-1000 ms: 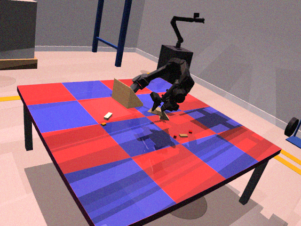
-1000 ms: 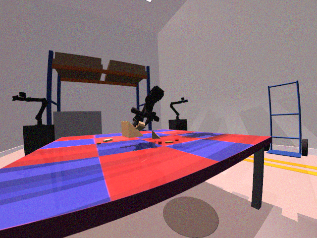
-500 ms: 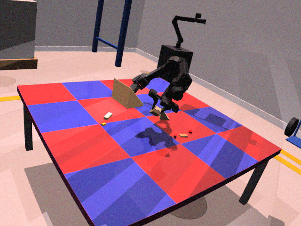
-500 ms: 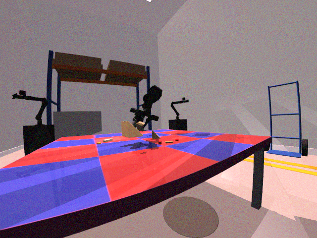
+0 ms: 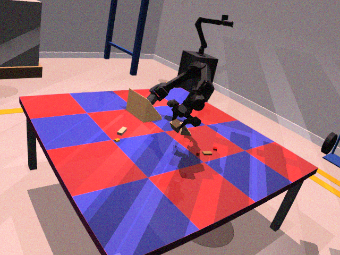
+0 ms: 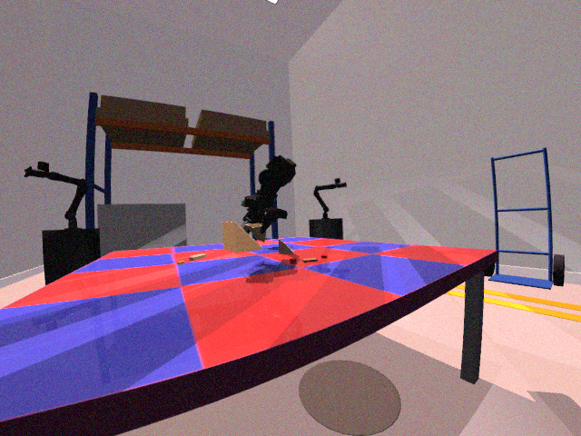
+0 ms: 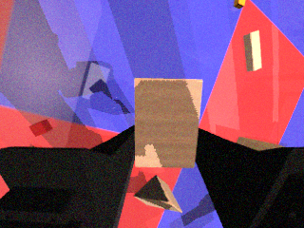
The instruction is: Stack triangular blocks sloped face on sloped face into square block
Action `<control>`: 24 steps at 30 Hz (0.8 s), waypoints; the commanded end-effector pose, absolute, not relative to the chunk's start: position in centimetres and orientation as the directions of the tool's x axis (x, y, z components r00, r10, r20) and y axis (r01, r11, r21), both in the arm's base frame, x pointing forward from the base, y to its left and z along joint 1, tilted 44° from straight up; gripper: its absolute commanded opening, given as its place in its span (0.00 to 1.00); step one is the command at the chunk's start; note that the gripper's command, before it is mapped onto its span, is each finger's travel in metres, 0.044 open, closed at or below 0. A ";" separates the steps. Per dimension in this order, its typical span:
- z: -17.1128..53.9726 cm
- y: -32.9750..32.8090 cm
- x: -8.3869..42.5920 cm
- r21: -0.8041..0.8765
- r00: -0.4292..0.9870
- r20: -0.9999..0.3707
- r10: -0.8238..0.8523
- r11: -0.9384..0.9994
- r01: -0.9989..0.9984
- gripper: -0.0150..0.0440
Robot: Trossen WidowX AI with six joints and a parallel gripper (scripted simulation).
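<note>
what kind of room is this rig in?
Likely a warehouse or workshop floor: blue pallet racking stacked with cardboard boxes, a blue hand truck against the wall, and yellow floor lines beside the checkered table.

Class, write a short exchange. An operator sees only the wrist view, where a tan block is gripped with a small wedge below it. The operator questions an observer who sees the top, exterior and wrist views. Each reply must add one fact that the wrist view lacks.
Operator: Is my block touching the table?
Observer: No. In the exterior view the block hangs above the table, with a gap under it.
Operator: Is it against the wedge yet?
Observer: No. From the side, the wedge sits lower and to the right, apart from it.
Operator: What is the tan sliver at my right edge?
Observer: It looks like the big wedge, standing tall on the table beside the arm.
</note>
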State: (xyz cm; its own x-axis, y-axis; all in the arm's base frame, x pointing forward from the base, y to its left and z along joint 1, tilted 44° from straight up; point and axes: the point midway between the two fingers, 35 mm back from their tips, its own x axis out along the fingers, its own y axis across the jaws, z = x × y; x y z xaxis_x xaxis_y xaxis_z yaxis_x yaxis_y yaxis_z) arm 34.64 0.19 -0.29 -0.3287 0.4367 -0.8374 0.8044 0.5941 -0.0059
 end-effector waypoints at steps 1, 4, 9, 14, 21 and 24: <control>-0.2 0.0 34.6 -0.059 -0.305 -0.835 0.457 0.477 0.877 0.25; -0.1 -0.1 34.6 -0.102 -0.293 -0.834 0.468 0.392 0.914 0.25; -0.1 -0.1 34.5 -0.172 -0.273 -0.830 0.485 0.243 0.955 0.25; -0.1 -0.2 34.5 -0.241 -0.253 -0.827 0.502 0.089 0.966 0.25; -0.1 -0.3 34.4 -0.335 -0.224 -0.821 0.525 -0.126 0.934 0.25; 0.0 -0.3 34.3 -0.364 -0.214 -0.819 0.532 -0.194 0.911 0.25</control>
State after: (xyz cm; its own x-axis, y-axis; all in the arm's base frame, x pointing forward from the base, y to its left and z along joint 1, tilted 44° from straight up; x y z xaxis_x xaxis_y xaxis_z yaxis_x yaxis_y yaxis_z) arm 34.30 -0.13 -0.19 -0.2334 0.5197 -0.8219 0.9360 -0.1090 -0.3347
